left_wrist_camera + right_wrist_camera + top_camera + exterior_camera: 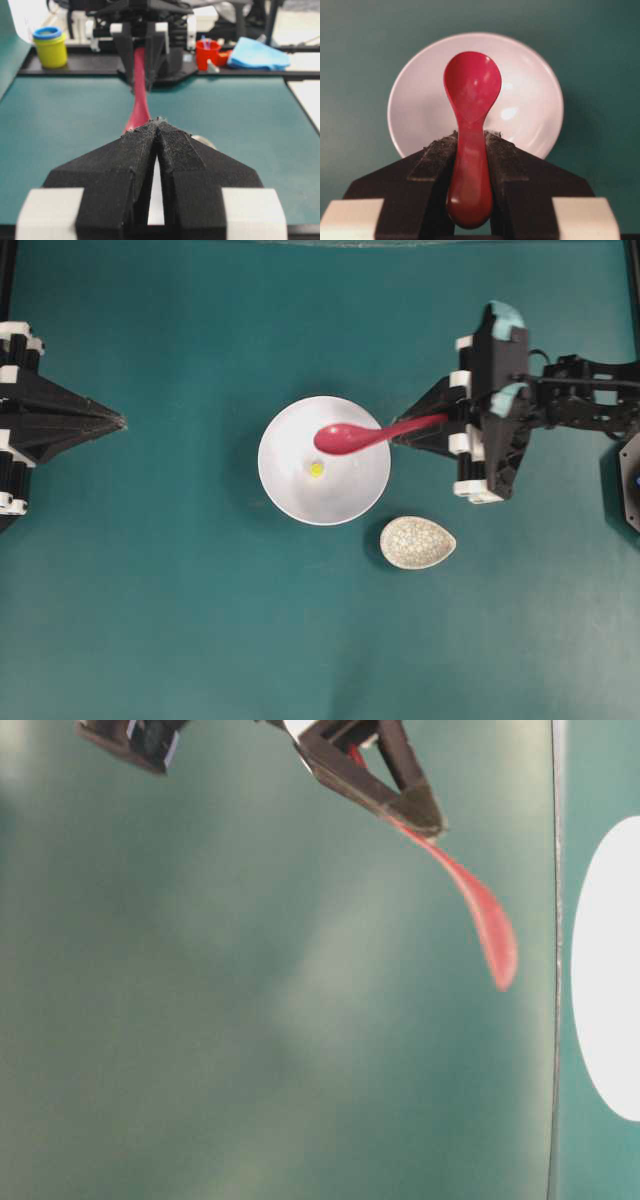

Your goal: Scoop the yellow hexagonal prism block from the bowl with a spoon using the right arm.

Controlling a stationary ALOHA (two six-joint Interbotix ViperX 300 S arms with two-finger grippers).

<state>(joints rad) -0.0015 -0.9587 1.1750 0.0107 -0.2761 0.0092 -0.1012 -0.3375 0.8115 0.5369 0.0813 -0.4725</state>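
Note:
The white bowl (285, 490) stands mid-table, with the tiny yellow hexagonal prism block (316, 470) lying on its floor. My right gripper (400, 435) is shut on the handle of the red-pink spoon (350, 437). The empty scoop hangs over the bowl's upper right part, up and to the right of the block. In the right wrist view the spoon (471, 100) juts from the gripper (471, 137) over the bowl (530, 100) and hides the block. My left gripper (120, 422) rests far left, shut and empty, its tips (158, 122) meeting.
A small speckled teardrop dish (417, 542) sits just right of and below the bowl. Beyond the table's far edge in the left wrist view stand a yellow pot with a blue lid (50, 47), a red cup (206, 52) and a blue cloth (257, 52).

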